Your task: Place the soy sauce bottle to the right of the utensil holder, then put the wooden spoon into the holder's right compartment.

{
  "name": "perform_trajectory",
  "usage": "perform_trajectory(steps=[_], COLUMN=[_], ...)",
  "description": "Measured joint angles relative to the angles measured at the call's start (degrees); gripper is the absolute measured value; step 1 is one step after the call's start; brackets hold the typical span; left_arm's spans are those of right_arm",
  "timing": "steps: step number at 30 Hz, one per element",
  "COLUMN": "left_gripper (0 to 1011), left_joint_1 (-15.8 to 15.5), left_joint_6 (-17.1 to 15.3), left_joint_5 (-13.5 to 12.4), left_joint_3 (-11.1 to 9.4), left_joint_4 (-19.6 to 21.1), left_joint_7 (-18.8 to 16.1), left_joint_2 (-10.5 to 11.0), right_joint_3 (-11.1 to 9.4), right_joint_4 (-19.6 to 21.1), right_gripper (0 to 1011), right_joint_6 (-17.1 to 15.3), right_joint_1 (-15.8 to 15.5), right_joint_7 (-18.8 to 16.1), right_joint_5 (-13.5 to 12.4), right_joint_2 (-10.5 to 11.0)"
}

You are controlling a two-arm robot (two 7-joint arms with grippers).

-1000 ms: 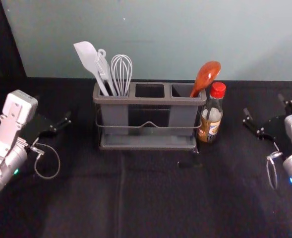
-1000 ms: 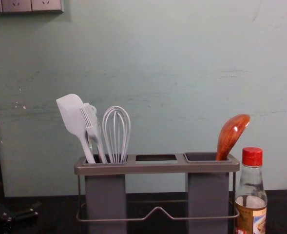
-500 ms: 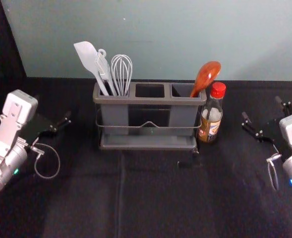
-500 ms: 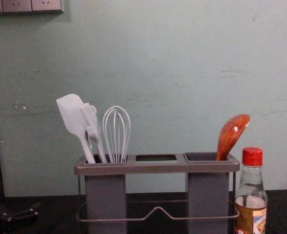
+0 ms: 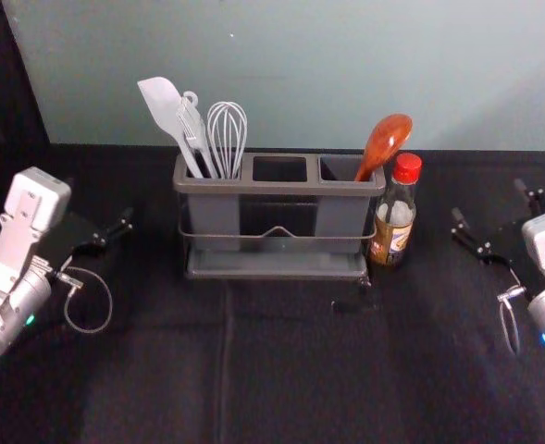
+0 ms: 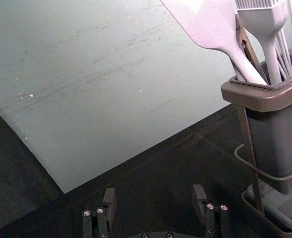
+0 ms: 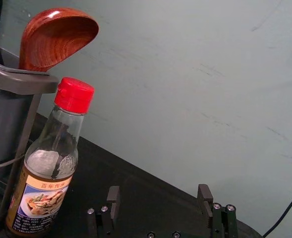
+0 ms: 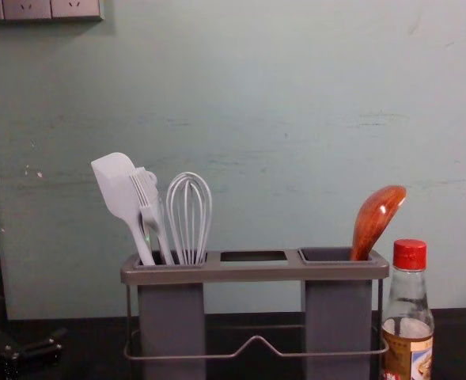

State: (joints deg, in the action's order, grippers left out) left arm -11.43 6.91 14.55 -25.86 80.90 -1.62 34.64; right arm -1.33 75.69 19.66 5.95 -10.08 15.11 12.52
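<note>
Only the right gripper (image 5: 489, 200) has moved since a second ago, just a tiny bit in toward the soy sauce bottle (image 5: 394, 217), and it is off to the right of it with its jaws wide apart. The bottle stands up straight just beside the right end of the utensil holder (image 5: 281, 188), and the wooden spoon (image 5: 386, 141) leans right in the holder's right compartment, round end up. Over on the left side, the left gripper (image 5: 98, 199) has its jaws wide apart too.
</note>
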Motion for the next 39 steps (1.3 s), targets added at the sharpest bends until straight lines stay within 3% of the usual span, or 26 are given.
perform_trajectory(steps=[39], left_gripper=[1005], left_joint_1=[0.0], left_joint_6=[0.0], left_joint_5=[0.0], left_joint_3=[0.0], left_joint_4=[0.0], left_joint_7=[0.0], left_joint_2=[0.0], right_joint_3=[-0.06], right_joint_4=[0.0], right_gripper=[1002], right_joint_6=[0.1], right_joint_1=[0.0], right_joint_7=[-0.09], right_joint_5=[-0.05], right_joint_2=[-0.06])
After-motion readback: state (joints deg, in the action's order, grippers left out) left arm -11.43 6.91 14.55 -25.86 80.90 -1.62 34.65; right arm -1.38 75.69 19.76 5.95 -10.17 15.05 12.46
